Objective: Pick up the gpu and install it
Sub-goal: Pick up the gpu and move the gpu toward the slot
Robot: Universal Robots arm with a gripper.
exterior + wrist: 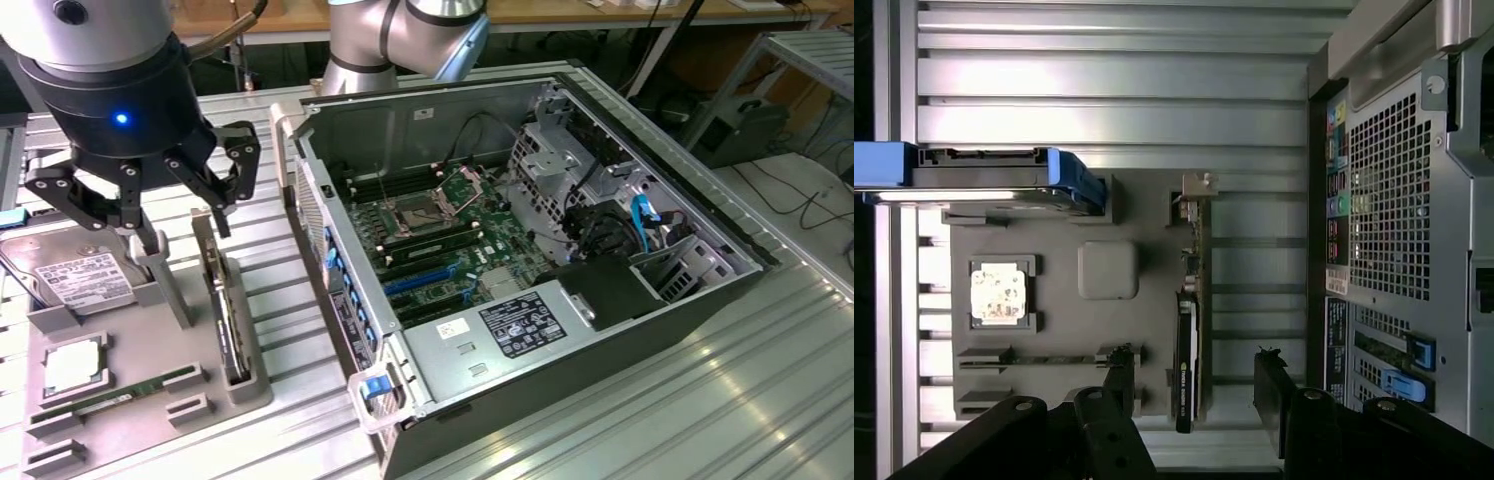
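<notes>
The gpu [224, 310] stands on its long edge in a slot of the grey parts tray [174, 350], a thin dark card with its pale bracket end toward the back. My gripper [163, 222] hangs open well above the tray, over the card's far end and touching nothing. In the wrist view the gpu [1189, 330] shows edge-on, and the open gripper [1196, 385] straddles its line with one dark finger [1119, 375] on each side, empty.
The open computer case [534, 250] lies on the exterior view's right of the tray, its motherboard showing blue slots [420, 280]. The tray also holds a hard drive [87, 275], a processor [74, 365] and a memory stick [114, 395]. The case's rear grille [1394, 220] is close beside the tray.
</notes>
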